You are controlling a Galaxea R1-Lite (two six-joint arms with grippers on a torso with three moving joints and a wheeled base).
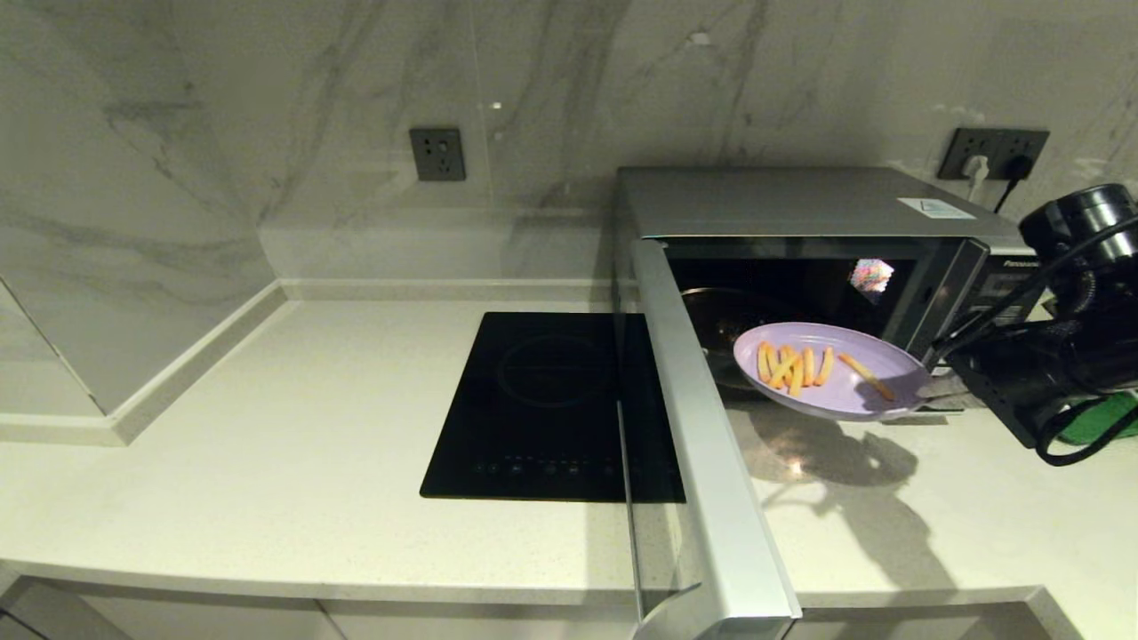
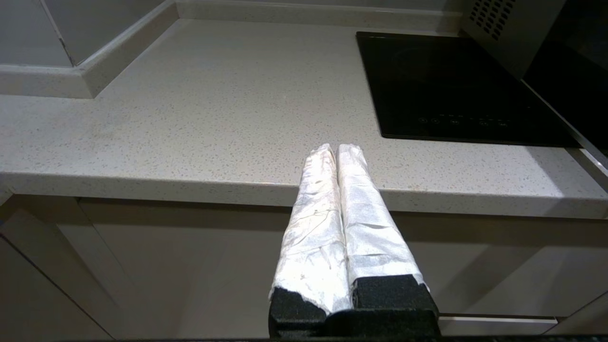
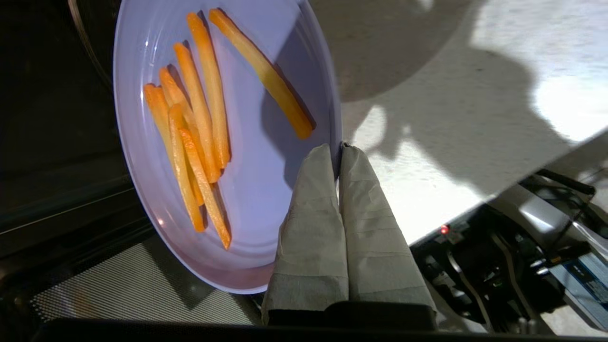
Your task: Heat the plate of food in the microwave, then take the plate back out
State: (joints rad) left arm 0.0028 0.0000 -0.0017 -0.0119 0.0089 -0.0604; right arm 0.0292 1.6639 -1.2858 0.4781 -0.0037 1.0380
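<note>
The silver-grey microwave (image 1: 800, 204) stands at the back right with its door (image 1: 702, 444) swung wide open towards me. The pale lilac plate of food (image 1: 831, 369) with orange-yellow fries hangs in the air just outside the dark cavity, tilted a little. My right gripper (image 3: 338, 148) is shut on the plate's (image 3: 247, 156) right rim, one finger above and one below. The gripper (image 1: 933, 387) comes in from the right. My left gripper (image 2: 336, 149) is shut with nothing in it, parked in front of the counter, higher than its top, out of the head view.
A flat black glass cooktop (image 1: 551, 400) lies in the counter left of the open door. A green object (image 1: 1107, 418) shows behind my right arm. Wall sockets (image 1: 437, 154) sit on the marble backsplash. The counter (image 1: 267, 444) stretches left of the cooktop.
</note>
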